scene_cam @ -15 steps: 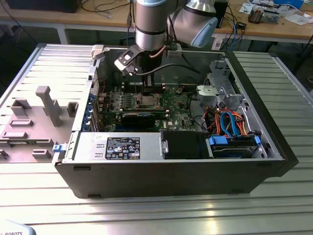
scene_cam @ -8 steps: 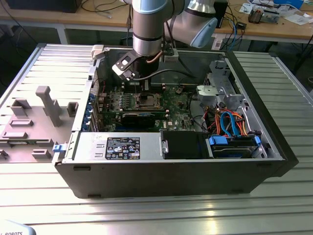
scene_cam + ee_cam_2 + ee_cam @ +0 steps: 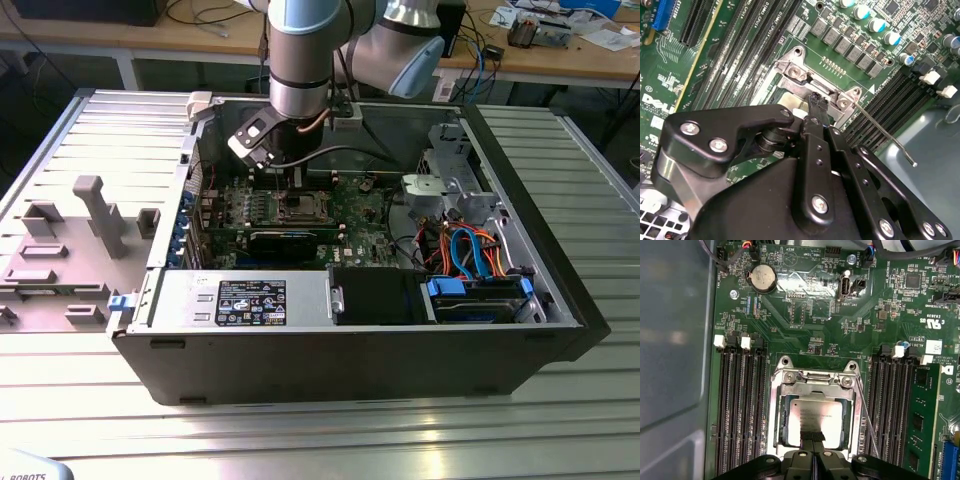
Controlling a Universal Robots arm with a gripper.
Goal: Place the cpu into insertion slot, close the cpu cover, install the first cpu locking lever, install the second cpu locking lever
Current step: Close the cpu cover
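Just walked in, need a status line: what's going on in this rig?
The arm's gripper is inside the open case, right at the socket, jaws together with the tips on or just above the cpu. The cpu sits in the slot and the cover looks lowered around it, its window framing the chip. One thin lever angles out beside the socket, over the memory slots, apparently not latched.
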